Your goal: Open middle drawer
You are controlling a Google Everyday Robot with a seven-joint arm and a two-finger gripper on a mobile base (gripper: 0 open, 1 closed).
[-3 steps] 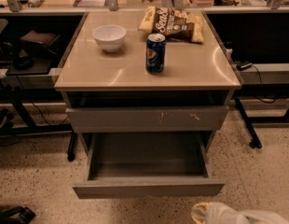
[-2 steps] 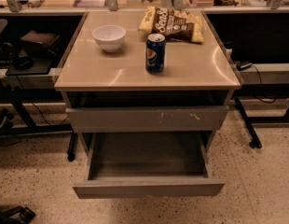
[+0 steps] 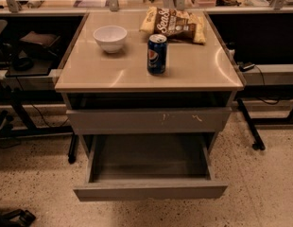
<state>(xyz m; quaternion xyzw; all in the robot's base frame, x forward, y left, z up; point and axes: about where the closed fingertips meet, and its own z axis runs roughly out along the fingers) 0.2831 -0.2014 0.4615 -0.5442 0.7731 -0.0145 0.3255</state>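
Fingers are sitting out of view with the gripper, partly open; the flat grey middle drawer (image 3: 150, 190) is hanging open below a blue Pepsi can (image 3: 157, 54) and a yellow "Sea"-lettered bag (image 3: 175, 25).

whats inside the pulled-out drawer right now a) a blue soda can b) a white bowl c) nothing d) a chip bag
C: the middle drawer shows only a bare floor inside, while the can, bowl and chip bag all sit on the tabletop; the gripper is not in view.
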